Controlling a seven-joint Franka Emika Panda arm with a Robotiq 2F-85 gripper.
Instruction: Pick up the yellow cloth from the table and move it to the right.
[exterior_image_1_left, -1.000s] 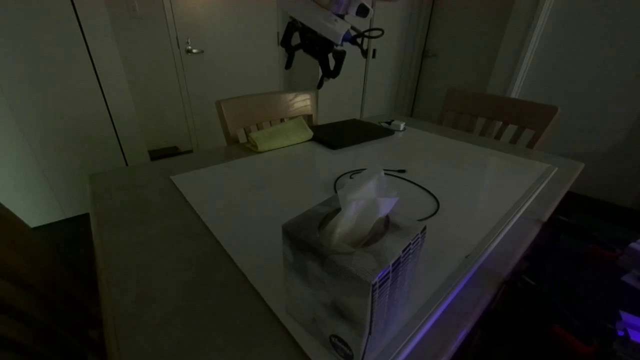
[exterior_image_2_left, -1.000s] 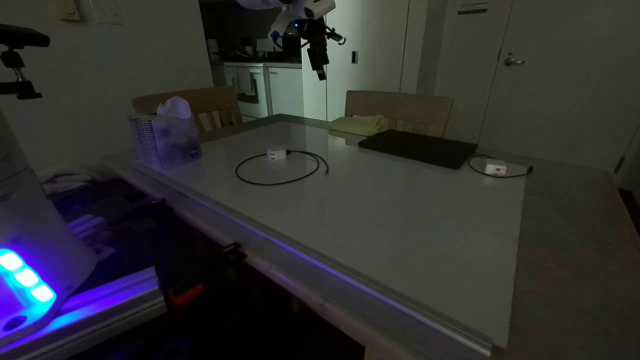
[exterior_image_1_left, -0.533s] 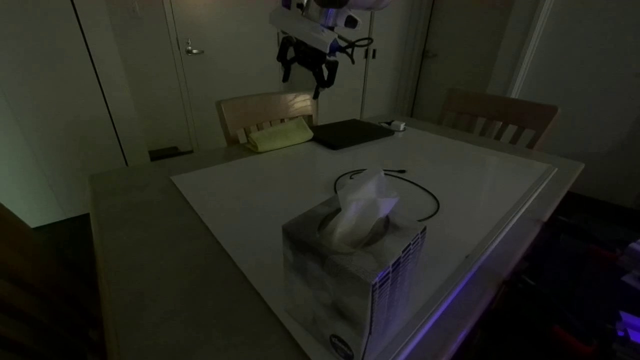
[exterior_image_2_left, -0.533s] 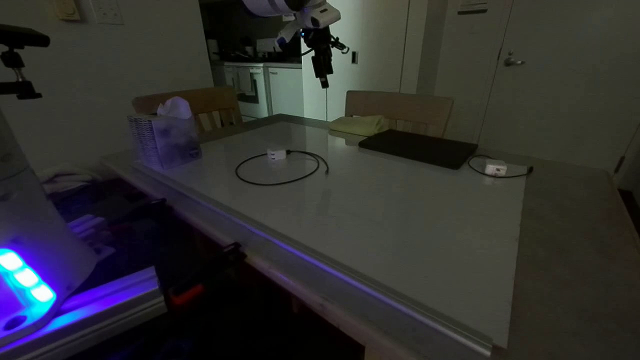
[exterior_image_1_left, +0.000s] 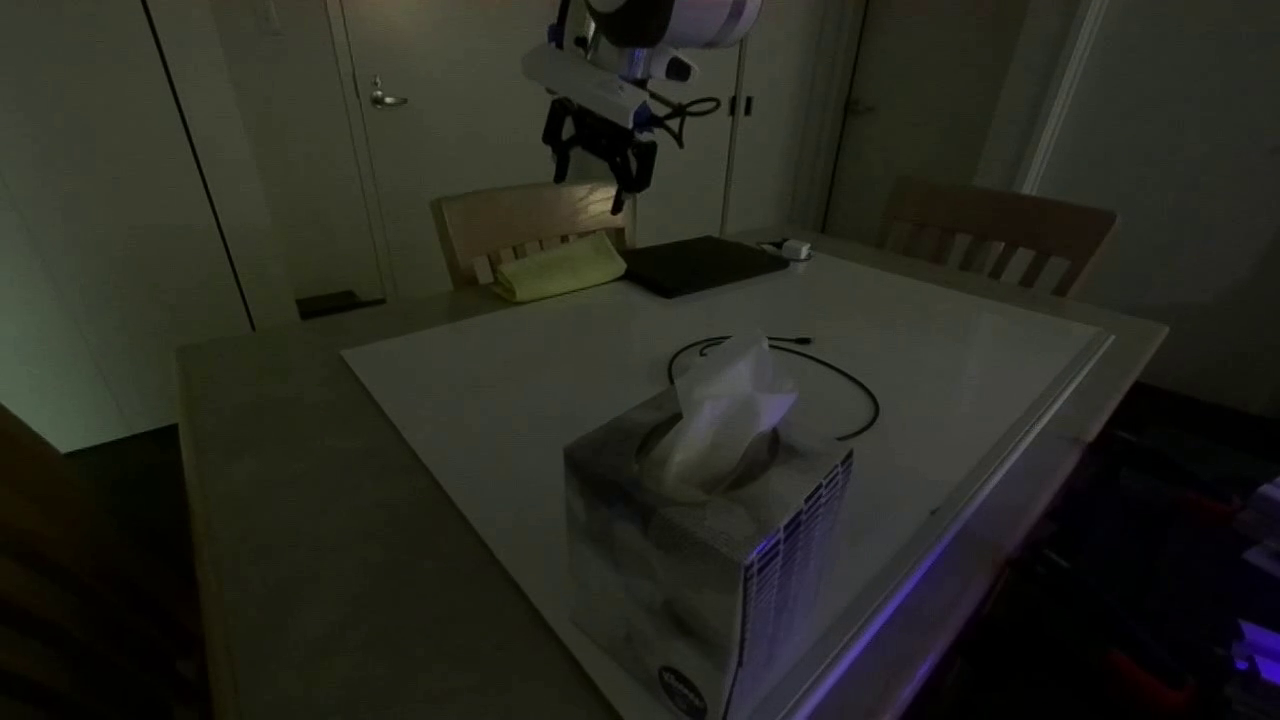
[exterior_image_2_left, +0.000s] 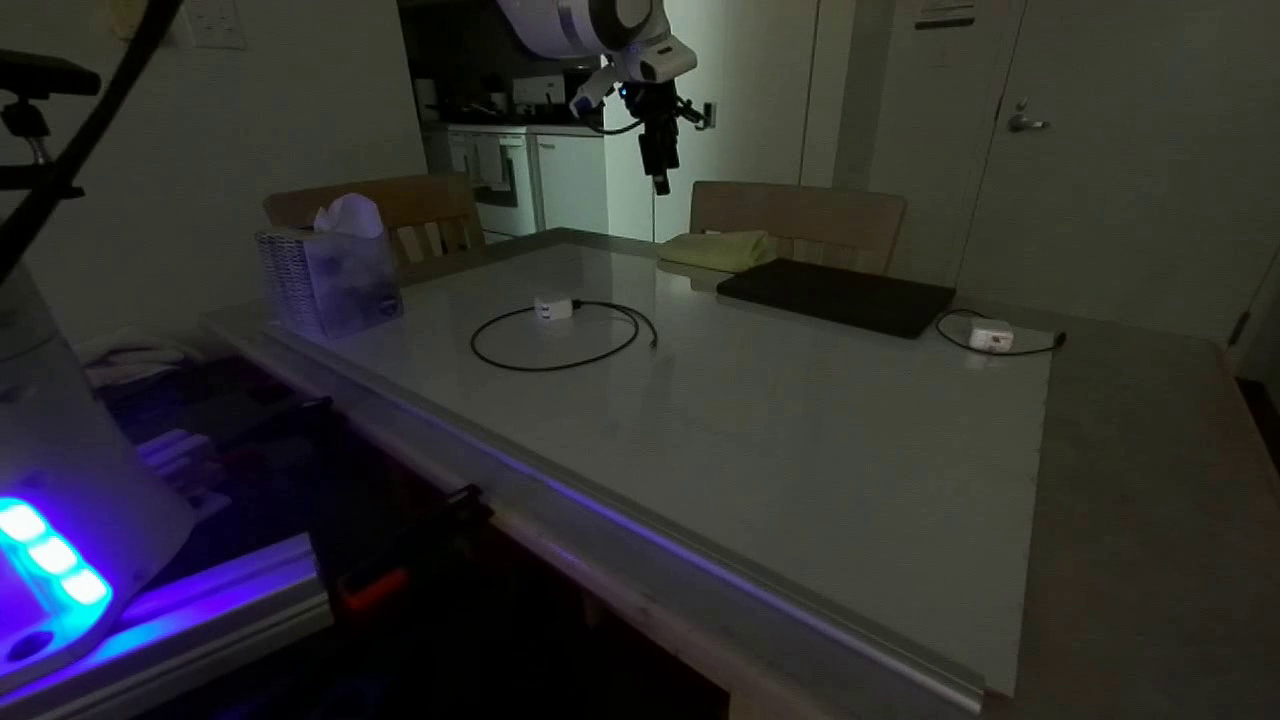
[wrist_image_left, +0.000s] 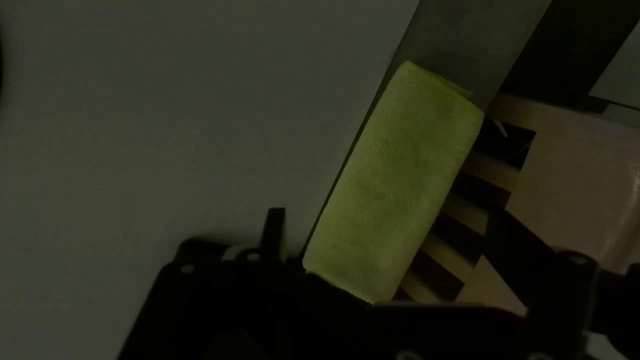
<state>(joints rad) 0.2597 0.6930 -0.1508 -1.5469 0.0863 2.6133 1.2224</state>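
The yellow cloth (exterior_image_1_left: 562, 268) lies folded flat on the far edge of the white-topped table (exterior_image_1_left: 480, 370). It also shows in an exterior view (exterior_image_2_left: 715, 251) and in the wrist view (wrist_image_left: 392, 185), partly overhanging or at the edge near a chair. My gripper (exterior_image_1_left: 588, 195) is open and empty, pointing down, above the table height and apart from the cloth. In an exterior view the gripper (exterior_image_2_left: 661, 188) appears above and slightly left of the cloth. In the wrist view its fingers (wrist_image_left: 387, 216) stand on either side of the cloth's lower part; its near end is hidden by the gripper.
A flat black pad (exterior_image_2_left: 835, 296) lies beside the cloth. A wooden chair (exterior_image_1_left: 530, 215) stands behind it. A tissue box (exterior_image_1_left: 700, 540), a black cable with a white plug (exterior_image_2_left: 553, 308) and a white adapter (exterior_image_2_left: 990, 335) are on the table.
My gripper has moved down toward the table, and slightly left in an exterior view and slightly right in an exterior view. It stays open. The cloth has not moved.
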